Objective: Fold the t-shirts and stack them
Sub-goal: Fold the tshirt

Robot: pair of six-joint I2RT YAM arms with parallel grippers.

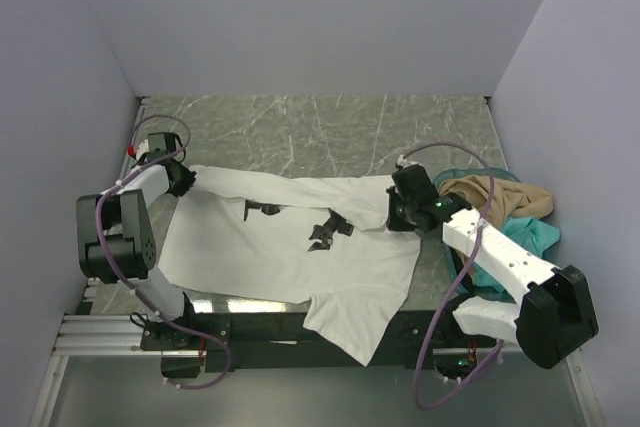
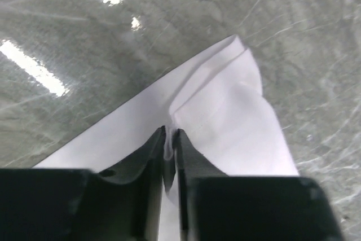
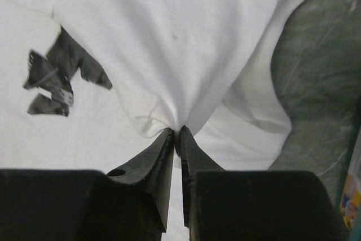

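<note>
White cloth is lying spread across the marble table (image 1: 320,127): the white t-shirt (image 1: 290,247), black print marks (image 1: 328,229) facing up, is draping one end over the near edge. I am pinching its far left corner in my left claw (image 2: 170,136), fingers nearly together on a thin fold. My right claw (image 3: 177,136) is gripping a bunched fold at its right side. The tan t-shirt (image 1: 505,197) and teal t-shirt (image 1: 530,237) are lying crumpled just beyond.
</note>
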